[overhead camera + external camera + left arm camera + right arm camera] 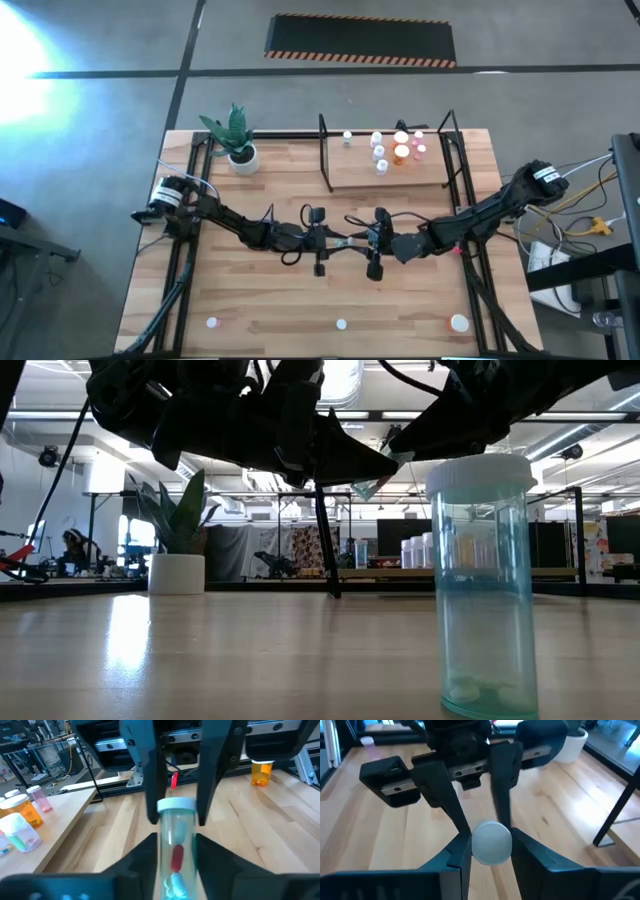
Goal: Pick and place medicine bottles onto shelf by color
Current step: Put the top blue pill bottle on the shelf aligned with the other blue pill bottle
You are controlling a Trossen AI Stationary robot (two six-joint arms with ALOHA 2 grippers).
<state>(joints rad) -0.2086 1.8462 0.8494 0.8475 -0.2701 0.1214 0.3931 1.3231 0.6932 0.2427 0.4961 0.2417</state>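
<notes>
High view: eight medicine bottles (401,153) on the shelf (345,170), three on the table edge; left gripper (340,243) and right gripper (352,243) both clamp one clear bottle (175,851) mid-table.

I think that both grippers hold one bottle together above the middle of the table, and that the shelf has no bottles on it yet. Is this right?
Not quite. The shelf already carries several bottles, as the high view shows. The rest stands: the left gripper and the right gripper together hold one clear bottle above the middle of the table.
</notes>
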